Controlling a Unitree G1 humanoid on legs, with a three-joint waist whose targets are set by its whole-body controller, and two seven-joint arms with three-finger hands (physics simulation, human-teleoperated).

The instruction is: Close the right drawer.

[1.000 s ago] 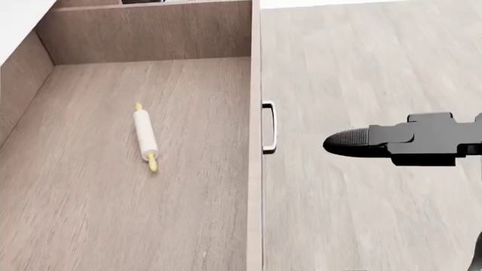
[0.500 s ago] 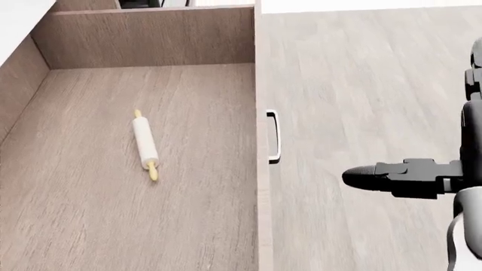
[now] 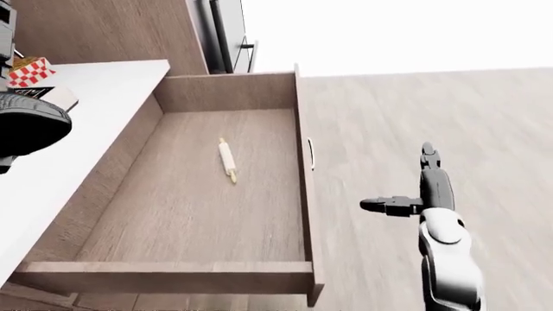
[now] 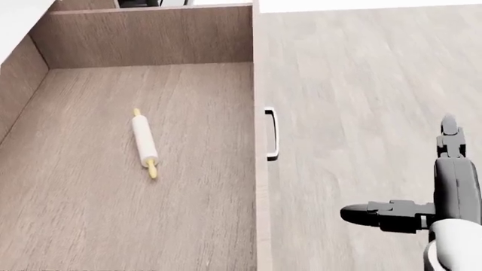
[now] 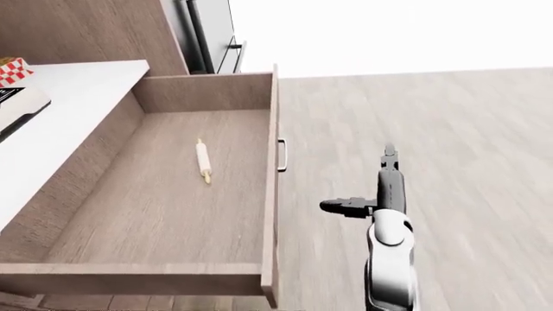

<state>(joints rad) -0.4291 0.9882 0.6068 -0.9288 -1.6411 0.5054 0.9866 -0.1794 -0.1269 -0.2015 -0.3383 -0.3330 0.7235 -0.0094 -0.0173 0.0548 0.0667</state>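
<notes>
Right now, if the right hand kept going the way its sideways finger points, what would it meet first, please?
Probably the drawer front, below the handle: the right hand points one finger toward the view's left with only floor between. Relative height is unclear, so it might miss.

Wide open drawer (image 5: 164,214), pulled way out from under the white counter (image 5: 60,123). Just a rolling pin (image 5: 203,161) lying loose inside, nearer the far end. Handle (image 5: 282,155) on the front panel, untouched. Right hand (image 5: 367,194) off to the right over the wood floor (image 5: 467,162), fingers spread, well apart from the handle.
</notes>
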